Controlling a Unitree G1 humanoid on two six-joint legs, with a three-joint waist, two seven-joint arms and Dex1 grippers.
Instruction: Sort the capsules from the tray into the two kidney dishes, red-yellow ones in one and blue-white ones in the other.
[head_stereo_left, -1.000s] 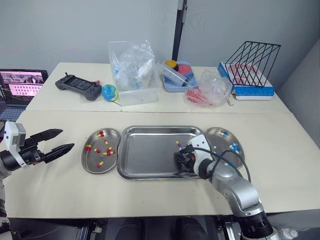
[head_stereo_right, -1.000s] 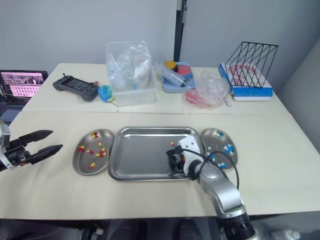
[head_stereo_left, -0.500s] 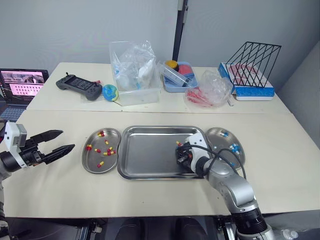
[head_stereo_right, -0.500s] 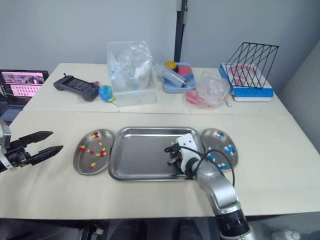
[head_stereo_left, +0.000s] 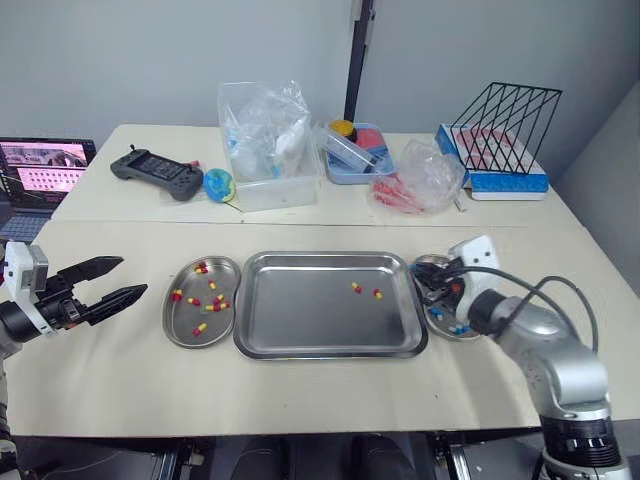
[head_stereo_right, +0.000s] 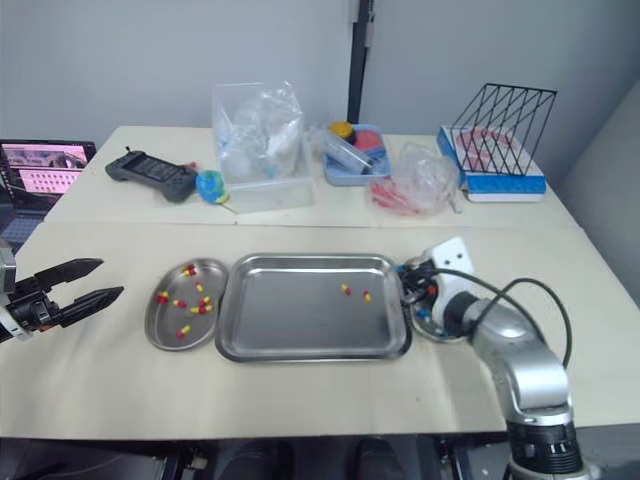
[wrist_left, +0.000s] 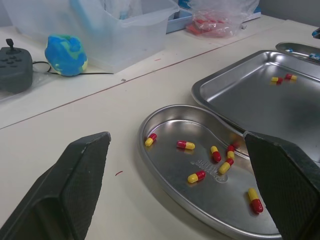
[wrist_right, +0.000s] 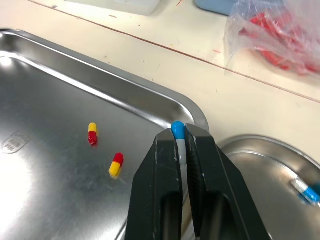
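Observation:
The steel tray (head_stereo_left: 300, 320) lies mid-table and holds two red-yellow capsules (head_stereo_left: 357, 288) (head_stereo_left: 377, 294). On its left, a kidney dish (head_stereo_left: 190, 320) holds several red-yellow capsules (wrist_left: 186, 145). The kidney dish (head_stereo_left: 450, 331) on its right holds blue-white capsules (wrist_right: 306, 189). My right gripper (head_stereo_left: 432, 283) hovers over that dish's near-tray rim, shut on a blue-white capsule (wrist_right: 178, 136) pinched upright between its fingertips. My left gripper (head_stereo_left: 122, 279) stands open above bare table, left of the left dish, with nothing between its fingers (wrist_left: 80, 175).
On the back table sit a game controller (head_stereo_left: 155, 172), a blue-green ball (head_stereo_left: 219, 185), a clear plastic bin (head_stereo_left: 268, 150), a blue tub (head_stereo_left: 355, 150), a bag of red items (head_stereo_left: 418, 180) and a black wire rack (head_stereo_left: 505, 125). A laptop (head_stereo_left: 40, 180) stands far left.
My right gripper has lifted out of the tray's right end and swung right to the right kidney dish, carrying a blue-white capsule. The left gripper has stayed in place.

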